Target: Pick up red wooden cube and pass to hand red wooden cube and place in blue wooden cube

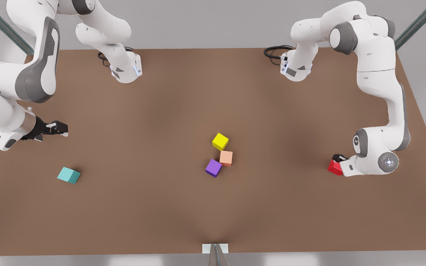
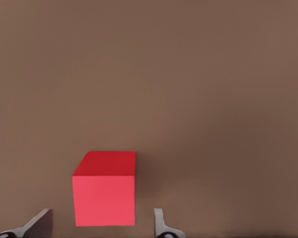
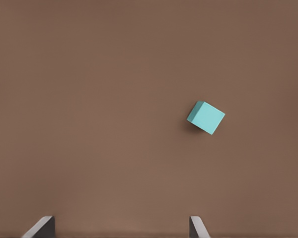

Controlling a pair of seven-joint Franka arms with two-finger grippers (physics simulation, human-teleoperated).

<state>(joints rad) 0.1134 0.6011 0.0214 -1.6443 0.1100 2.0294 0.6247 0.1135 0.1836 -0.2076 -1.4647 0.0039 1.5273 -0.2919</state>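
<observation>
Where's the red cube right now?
The red wooden cube sits on the table near the front view's right edge, between the open jaws of the left gripper, far right of the three clustered cubes.

cubes: 5 on the brown table (image 1: pixel 161 207) | red wooden cube (image 1: pixel 334 167): 1 | blue wooden cube (image 1: pixel 68 175): 1 | yellow cube (image 1: pixel 220 141): 1 | salmon-orange cube (image 1: pixel 226 158): 1, between yellow and purple | purple cube (image 1: pixel 213 167): 1 | arms: 2 | grippers: 2, left gripper (image 1: pixel 338 159), right gripper (image 1: pixel 59 128)
</observation>
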